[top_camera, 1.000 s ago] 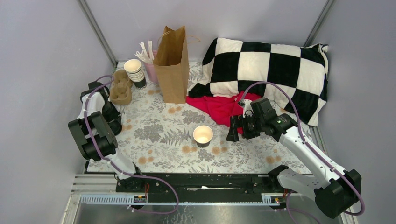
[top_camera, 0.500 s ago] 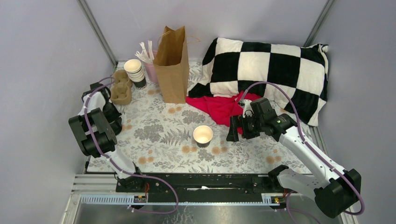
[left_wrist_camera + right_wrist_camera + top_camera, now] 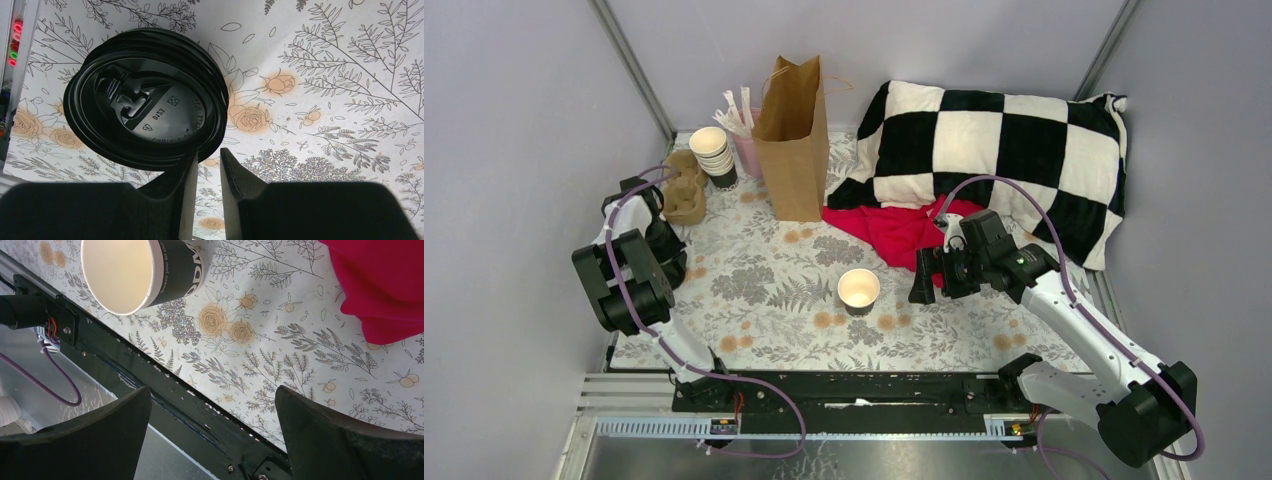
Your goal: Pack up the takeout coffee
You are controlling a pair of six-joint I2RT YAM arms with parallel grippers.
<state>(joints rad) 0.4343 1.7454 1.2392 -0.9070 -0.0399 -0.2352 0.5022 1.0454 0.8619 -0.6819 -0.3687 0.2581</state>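
The left fingers [image 3: 235, 175] are seen drawn almost together, only a narrow slit being left between them, and the rim of a round black plastic lid [image 3: 145, 100] is at their tips, not yet pinched. The lid rests on a stack of lids on the floral-printed desk [image 3: 325, 75] and extends beyond the fingertips and to one side. The right fingers [image 3: 320, 425] are spread wide, and nothing is held between them; only bare desk and the dark rail at its near edge are framed in the gap. The small dark paper cup [image 3: 175, 265] is found upright on the desk, uncovered, with its cream inside showing; it is placed ahead of the right fingers and toward the left arm's side, near but not touching them. A crumpled red cloth [image 3: 385, 285] is spread ahead of the right fingers on the opposite side. A tall brown paper bag [image 3: 792, 140] is stood upright well beyond both pairs of fingers.
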